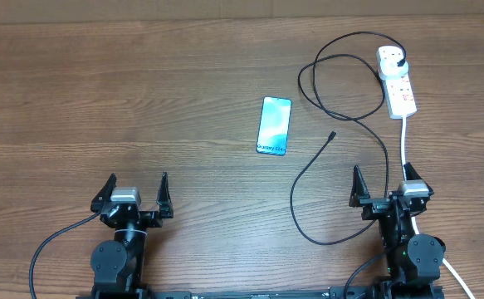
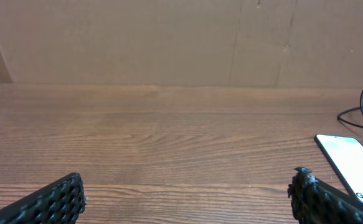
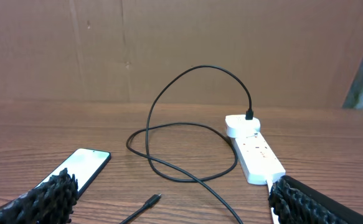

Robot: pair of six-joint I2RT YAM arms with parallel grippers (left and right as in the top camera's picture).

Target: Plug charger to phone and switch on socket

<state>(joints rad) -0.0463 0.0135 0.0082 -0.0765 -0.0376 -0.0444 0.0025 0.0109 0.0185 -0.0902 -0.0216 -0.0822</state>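
Phone (image 1: 275, 125) is lying flat, screen up, mid-table (image 1: 100, 83), its near short edge carrying the dark text. Charger (image 1: 291, 199) is trailing in loose loops over the right half, and its plug (image 1: 401, 61) is already sitting in the far end of the socket (image 1: 397, 80). Connector (image 1: 332, 134) is lying free on the wood, right of the phone and apart from it, so nothing is plugged into the phone yet. Switch state on the socket: too small to read from overhead, so I am treating it as probably off.

Risks from here: the connector is tiny and lying flat, so a pinch may be slipping off it or rolling it out of line with the port. The loops may be tugging the tip sideways during insertion. The phone, unbraced, may be sliding away under the push. The cable and the white cord (image 1: 404, 141) are both running close by the right gripper (image 1: 382, 176), so a forward reach may be snagging either and dragging the socket.

Left gripper (image 1: 138, 178) is sitting at the near left, fingers spread wide, holding and touching nothing. The right one is sitting at the near right, equally wide and empty.
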